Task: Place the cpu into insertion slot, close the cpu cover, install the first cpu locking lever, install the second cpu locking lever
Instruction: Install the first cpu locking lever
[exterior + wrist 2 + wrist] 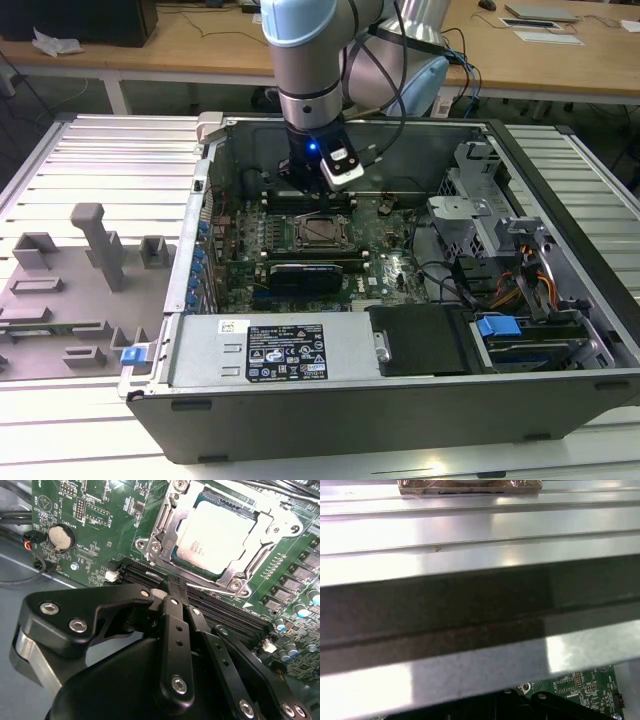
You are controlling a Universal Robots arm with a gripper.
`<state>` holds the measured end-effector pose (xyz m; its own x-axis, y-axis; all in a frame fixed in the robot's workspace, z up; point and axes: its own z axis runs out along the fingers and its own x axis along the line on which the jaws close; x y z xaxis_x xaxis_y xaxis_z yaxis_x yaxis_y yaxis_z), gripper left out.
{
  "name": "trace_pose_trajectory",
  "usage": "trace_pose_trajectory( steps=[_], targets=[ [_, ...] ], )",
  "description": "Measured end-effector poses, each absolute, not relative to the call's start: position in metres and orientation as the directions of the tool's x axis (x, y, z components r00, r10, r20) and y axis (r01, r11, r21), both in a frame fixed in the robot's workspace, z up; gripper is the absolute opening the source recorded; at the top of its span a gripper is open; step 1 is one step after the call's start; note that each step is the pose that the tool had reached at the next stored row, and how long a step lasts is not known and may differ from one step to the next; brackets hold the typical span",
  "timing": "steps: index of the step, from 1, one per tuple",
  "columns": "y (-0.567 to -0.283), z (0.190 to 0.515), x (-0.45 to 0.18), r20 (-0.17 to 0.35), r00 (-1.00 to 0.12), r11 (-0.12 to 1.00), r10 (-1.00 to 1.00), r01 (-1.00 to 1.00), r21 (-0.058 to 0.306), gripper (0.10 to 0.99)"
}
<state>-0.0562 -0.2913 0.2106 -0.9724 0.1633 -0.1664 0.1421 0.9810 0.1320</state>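
The cpu [216, 536] lies silver side up in the insertion slot [322, 232] on the green board. The cpu cover [165, 530], a silver frame, lies flat around it. A thin metal lever [210, 586] runs along the socket edge nearest my gripper. In the second wrist view my gripper [170, 587] hangs a little above the board beside the socket, over the memory slots, black fingers shut together with nothing between them. In the exterior view the gripper [305, 185] is inside the open case, just behind the socket.
Long black memory slots [225, 612] and a coin battery [61, 536] flank the socket. A black graphics card [310, 272] and the power supply [270, 350] sit nearer the case front. The drive cage [470, 215] and cables are on the exterior view's right, grey fixtures [80, 290] on its left.
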Motion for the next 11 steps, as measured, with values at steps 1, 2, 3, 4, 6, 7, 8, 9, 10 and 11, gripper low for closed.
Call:
trace_pose_trajectory(
  steps=[1, 2, 3, 4, 6, 7, 8, 9, 10, 11],
  targets=[
    [-0.2911, 0.2105, -0.0562, -0.166, -0.972, 0.980, 0.169, 0.148, 0.131, 0.106],
    [-0.2909, 0.2104, -0.0562, -0.167, -0.971, 0.980, 0.172, 0.151, 0.131, 0.106],
    [-0.2909, 0.2102, -0.0562, -0.167, -0.970, 0.979, 0.178, 0.157, 0.130, 0.106],
    [-0.2908, 0.2099, -0.0562, -0.167, -0.969, 0.978, 0.182, 0.162, 0.129, 0.106],
    [-0.2874, 0.2083, -0.0562, -0.168, -0.963, 0.974, 0.211, 0.192, 0.123, 0.106],
    [-0.2865, 0.2082, -0.0562, -0.168, -0.962, 0.973, 0.214, 0.195, 0.123, 0.106],
    [-0.2858, 0.2082, -0.0562, -0.168, -0.962, 0.973, 0.216, 0.197, 0.123, 0.106],
    [-0.2852, 0.2081, -0.0562, -0.168, -0.961, 0.972, 0.220, 0.201, 0.122, 0.106],
    [-0.2851, 0.2076, -0.0562, -0.169, -0.959, 0.971, 0.225, 0.207, 0.119, 0.106],
    [-0.2851, 0.2070, -0.0562, -0.170, -0.958, 0.970, 0.231, 0.213, 0.117, 0.106]
  ],
)
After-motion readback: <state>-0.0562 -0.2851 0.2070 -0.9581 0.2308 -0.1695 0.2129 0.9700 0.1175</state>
